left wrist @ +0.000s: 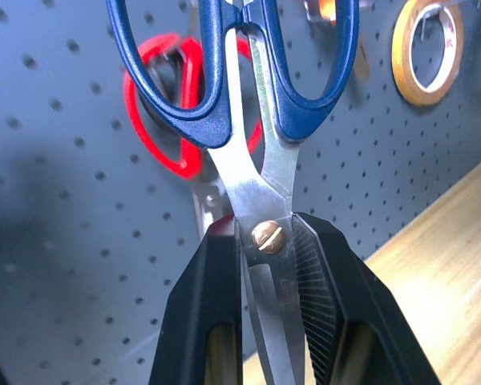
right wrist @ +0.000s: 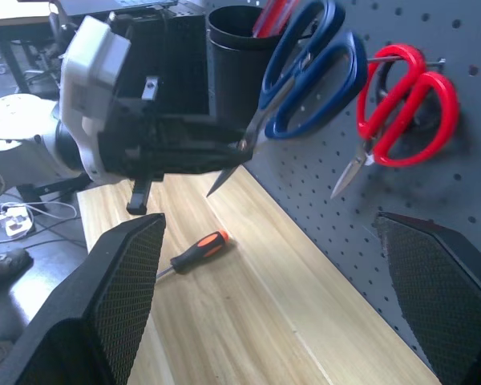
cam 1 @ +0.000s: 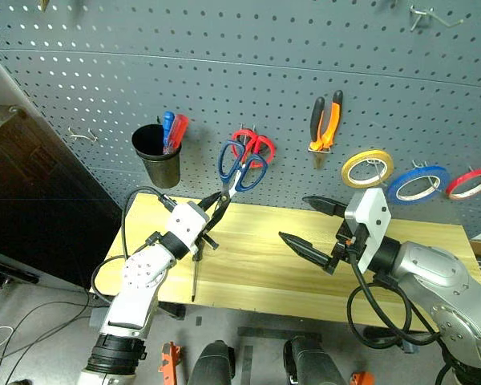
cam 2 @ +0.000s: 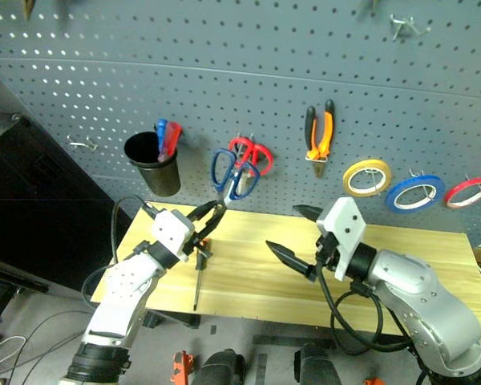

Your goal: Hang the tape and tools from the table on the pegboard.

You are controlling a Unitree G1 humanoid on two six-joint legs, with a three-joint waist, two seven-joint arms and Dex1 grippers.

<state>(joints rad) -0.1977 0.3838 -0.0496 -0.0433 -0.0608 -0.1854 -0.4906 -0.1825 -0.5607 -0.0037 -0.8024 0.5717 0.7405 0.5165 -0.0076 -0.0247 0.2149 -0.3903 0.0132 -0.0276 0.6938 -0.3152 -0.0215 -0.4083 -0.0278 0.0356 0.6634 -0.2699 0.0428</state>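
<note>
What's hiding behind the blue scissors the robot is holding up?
Behind the blue scissors hang the red scissors on the pegboard. Their red handles show, but the blue handles cover part of them; the hook holding them can be made out.

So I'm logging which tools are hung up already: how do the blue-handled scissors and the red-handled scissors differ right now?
The blue-handled scissors are clamped by the blades in the left gripper, handles up, off any hook; the red-handled scissors hang on the pegboard. The blue pair sits in front of and partly over the red pair. Handle colour differs: dark blue against red. Both have closed steel blades and two loop handles.
</note>
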